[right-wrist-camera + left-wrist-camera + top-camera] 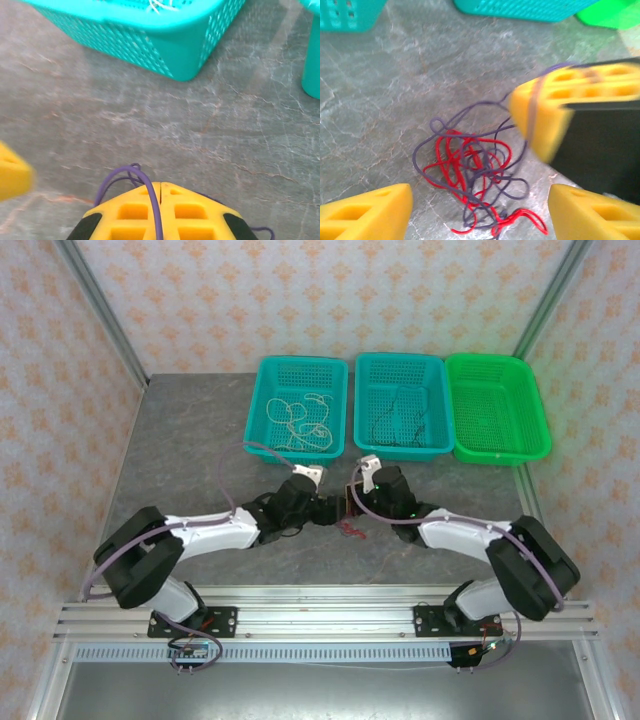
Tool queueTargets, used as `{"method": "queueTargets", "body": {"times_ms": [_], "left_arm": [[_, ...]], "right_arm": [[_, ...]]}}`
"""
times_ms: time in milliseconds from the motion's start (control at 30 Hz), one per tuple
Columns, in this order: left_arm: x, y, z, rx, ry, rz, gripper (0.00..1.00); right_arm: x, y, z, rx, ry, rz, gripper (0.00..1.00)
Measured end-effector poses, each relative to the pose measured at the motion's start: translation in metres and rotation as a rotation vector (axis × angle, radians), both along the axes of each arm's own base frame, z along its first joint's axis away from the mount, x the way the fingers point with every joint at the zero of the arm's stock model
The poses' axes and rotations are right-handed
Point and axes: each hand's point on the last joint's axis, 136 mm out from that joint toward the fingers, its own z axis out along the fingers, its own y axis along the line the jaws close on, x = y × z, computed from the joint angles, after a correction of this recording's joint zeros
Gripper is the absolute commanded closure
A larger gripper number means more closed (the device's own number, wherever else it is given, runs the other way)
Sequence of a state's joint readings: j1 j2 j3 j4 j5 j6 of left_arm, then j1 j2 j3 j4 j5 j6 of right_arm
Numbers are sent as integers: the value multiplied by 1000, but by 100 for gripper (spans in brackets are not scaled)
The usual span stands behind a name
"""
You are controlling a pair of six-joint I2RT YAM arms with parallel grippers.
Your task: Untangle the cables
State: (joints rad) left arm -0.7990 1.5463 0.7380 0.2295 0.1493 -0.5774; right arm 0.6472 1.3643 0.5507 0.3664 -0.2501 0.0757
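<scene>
A tangle of thin red and purple cables lies on the grey table just in front of the two arms; from above it is a small red clump. My left gripper hangs open over it, one yellow finger on each side, touching nothing. My right gripper is shut, its fingers pressed together at the tangle's far right edge. A purple strand comes out at their tips and lies over one finger; it runs in loose curves back to the tangle.
Three baskets stand in a row at the back. The left teal basket holds cream-white cables, the middle teal basket holds black ones, and a green basket is on the right. The near corner of a teal basket stands close ahead of the right gripper.
</scene>
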Motion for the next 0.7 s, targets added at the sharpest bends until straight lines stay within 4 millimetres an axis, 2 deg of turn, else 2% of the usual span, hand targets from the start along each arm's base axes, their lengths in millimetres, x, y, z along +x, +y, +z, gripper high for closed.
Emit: {"method": "queueTargets", "body": {"times_ms": [133, 400, 500, 600, 700], "left_arm": [[3, -4, -20, 27, 35, -3, 29], [16, -14, -34, 32, 60, 26, 41], [17, -12, -46, 47, 83, 56, 50], [16, -8, -56, 56, 106, 77, 59], [13, -3, -63, 66, 120, 91, 62]], "right_arm": [[-10, 5, 21, 107, 4, 19, 100], [-17, 3, 67, 291, 14, -35, 100], [-16, -14, 94, 363, -18, -130, 100], [-13, -41, 127, 454, -65, -258, 100], [-7, -67, 159, 543, -102, -365, 100]]}}
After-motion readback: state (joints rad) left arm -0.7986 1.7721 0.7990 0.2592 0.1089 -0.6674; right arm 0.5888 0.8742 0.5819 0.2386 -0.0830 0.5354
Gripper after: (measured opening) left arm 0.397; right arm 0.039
